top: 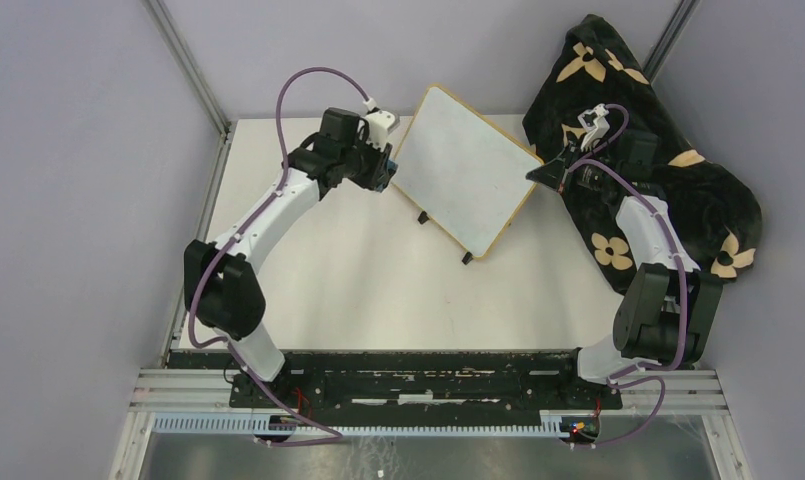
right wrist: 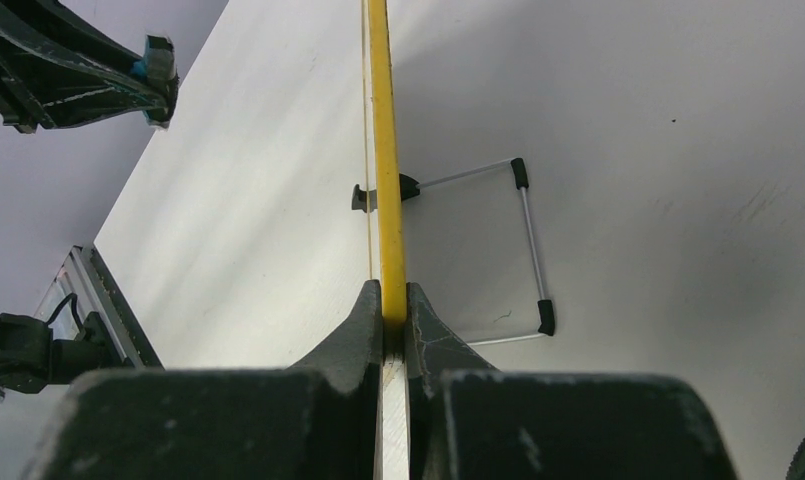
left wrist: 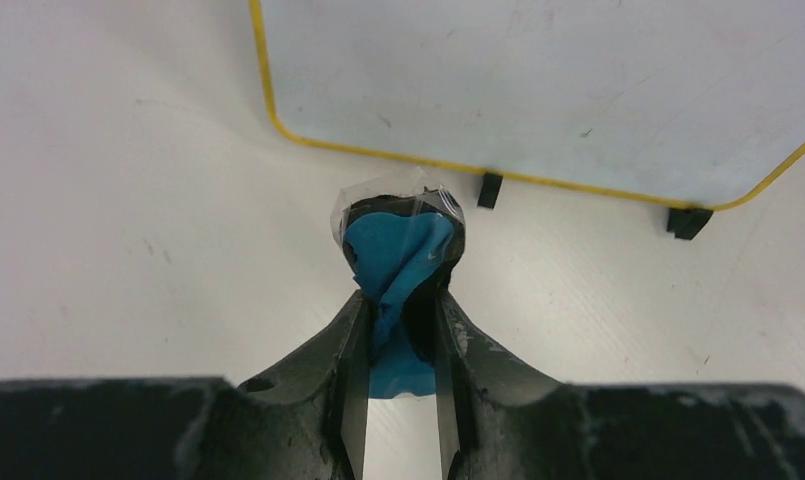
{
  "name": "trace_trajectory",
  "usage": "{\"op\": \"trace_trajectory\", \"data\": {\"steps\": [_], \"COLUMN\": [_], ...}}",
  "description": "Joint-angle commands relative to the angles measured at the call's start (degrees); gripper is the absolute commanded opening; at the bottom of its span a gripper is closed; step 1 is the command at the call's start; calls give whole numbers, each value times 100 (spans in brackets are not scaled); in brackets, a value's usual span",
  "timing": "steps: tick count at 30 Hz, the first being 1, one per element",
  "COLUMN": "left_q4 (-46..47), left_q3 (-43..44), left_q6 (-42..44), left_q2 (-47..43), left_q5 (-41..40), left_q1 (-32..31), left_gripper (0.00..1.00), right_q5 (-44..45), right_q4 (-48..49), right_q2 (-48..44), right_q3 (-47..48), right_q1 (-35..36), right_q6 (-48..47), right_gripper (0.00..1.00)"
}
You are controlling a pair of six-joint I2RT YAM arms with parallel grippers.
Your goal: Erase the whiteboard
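The whiteboard (top: 463, 168), white with a thin yellowish frame and black feet (left wrist: 687, 221), stands tilted at the back middle of the table. Its face (left wrist: 538, 80) looks plain white. My left gripper (left wrist: 400, 295) hovers just off the board's left edge and is shut on a crumpled blue eraser (left wrist: 393, 250) that sticks out past the fingertips. My right gripper (right wrist: 388, 300) is shut on the board's right edge (right wrist: 386, 150), seen end-on as a yellow strip. Behind the board a wire stand (right wrist: 530, 240) props it up.
A black blanket with beige flower prints (top: 678, 190) is heaped at the back right, right behind my right arm. Grey walls close in the table (top: 378, 290) on three sides. A metal rail (top: 428, 385) with the arm bases runs along the near edge.
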Motion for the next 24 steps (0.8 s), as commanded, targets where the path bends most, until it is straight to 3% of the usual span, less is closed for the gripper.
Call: {"op": "trace_trajectory", "data": {"steps": [1,15,24], "left_q4": [-607,-942,-798], "left_q3": [-105,-1378,-1692], "left_q6": [275,622,713], "left_q2": [-186,25,297], "left_q5": [97,-141,-210], "left_q1": [335,2289,2609], "left_gripper": [33,38,43], "right_q5": [-67,202,528], "right_q4": [-601,-655,-693], "right_q2": [170,97,106], "right_q3": [-39,-29,4], "right_q1": [195,250,284], "right_q6": [-289,-159,-7], "right_gripper": [1,2,9]}}
